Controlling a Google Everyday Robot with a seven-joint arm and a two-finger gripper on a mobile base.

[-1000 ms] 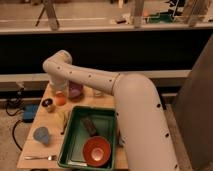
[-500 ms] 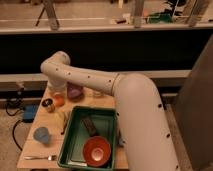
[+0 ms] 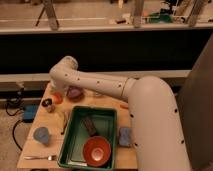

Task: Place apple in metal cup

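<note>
The apple [image 3: 57, 98] is a small orange ball on the wooden table [image 3: 35, 147], near its back left corner. The metal cup [image 3: 48, 105], small and dark with a pale rim, stands just left of and in front of the apple. My white arm reaches from the right across the table and bends down at the back left. The gripper [image 3: 56, 90] hangs just above and behind the apple, mostly hidden by the arm. The apple rests on the table, outside the cup.
A purple bowl [image 3: 75, 93] sits right of the apple. A green tray [image 3: 75, 131] holds an orange-red bowl [image 3: 96, 150] and a dark object [image 3: 90, 126]. A blue-grey cup [image 3: 41, 135], a fork [image 3: 40, 157] and a blue sponge [image 3: 125, 136] lie around it.
The arm's bent end has shifted slightly above the back left corner of the table. The apple has shifted slightly left, and the metal cup has stayed where it was.
</note>
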